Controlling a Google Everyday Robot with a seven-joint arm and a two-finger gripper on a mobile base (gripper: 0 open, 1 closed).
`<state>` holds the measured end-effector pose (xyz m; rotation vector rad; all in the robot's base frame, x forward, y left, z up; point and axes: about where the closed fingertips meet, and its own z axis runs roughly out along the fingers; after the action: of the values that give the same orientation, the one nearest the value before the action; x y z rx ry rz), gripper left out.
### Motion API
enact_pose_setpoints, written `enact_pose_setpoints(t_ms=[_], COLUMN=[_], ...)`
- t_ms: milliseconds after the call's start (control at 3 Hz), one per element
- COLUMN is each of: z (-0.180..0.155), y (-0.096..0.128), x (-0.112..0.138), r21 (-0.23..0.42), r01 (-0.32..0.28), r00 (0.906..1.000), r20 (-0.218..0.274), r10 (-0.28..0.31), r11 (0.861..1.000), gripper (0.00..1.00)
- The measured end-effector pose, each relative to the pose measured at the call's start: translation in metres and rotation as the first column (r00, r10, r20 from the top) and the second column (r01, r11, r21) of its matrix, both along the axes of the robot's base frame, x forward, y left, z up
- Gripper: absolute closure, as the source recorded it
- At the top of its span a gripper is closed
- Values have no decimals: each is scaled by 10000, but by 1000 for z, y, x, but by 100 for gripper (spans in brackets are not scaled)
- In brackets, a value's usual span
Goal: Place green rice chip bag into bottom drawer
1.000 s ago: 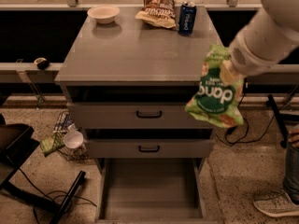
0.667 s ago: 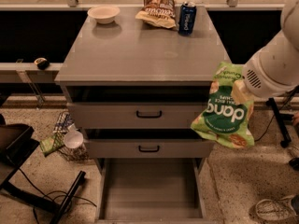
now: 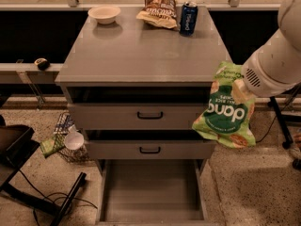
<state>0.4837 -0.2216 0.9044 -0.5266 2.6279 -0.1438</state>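
- The gripper [image 3: 241,91] hangs right of the cabinet [image 3: 141,51], level with the top drawer, clamped on the upper right edge of the green bag [image 3: 225,114].
- The green bag dangles in the air off the cabinet's front right corner.
- The bottom drawer [image 3: 150,187] stands pulled out, below and left of the bag.
- A bowl [image 3: 104,14], brown bag [image 3: 157,8] and can [image 3: 188,18] sit along the back of the cabinet top.

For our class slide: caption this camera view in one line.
The gripper holds the green rice chip bag right of the cabinet, bottom drawer open below.
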Motion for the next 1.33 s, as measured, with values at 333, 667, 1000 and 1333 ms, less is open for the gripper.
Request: enact_pose_setpoints(t_ms=[333, 667, 1000, 1333], z=[-26, -101, -191, -278], y=[15, 72, 112, 148], x=[-13, -43, -73, -87], r21=[293, 1483, 2403, 3324], r01=[-90, -155, 77, 501], r00=[9992, 9909, 9677, 9376], r20=[-377, -1297, -2462, -3404], r10=[101, 350, 533, 703], r11=[9995, 9888, 9707, 9418], gripper=[100, 100, 100, 100])
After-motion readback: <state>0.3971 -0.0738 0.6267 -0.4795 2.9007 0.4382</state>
